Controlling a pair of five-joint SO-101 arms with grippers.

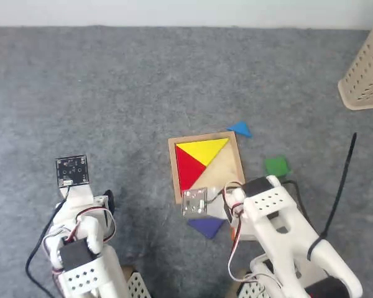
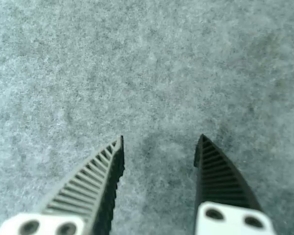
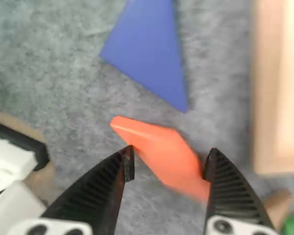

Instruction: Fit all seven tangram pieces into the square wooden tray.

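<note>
Wooden tray: we see a yellow triangle and a red triangle inside.
Orange piece: on the carpet beside the tray, between the parted fingers of the right gripper.
Left gripper: wide open over carpet, holding nothing.

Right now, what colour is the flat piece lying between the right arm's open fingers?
Orange. The flat orange tangram piece shows best in the right wrist view.

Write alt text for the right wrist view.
The right gripper, open, straddles an orange tangram piece lying on the grey mat. A blue triangle lies beside that piece, and the wooden tray is close by.
</note>
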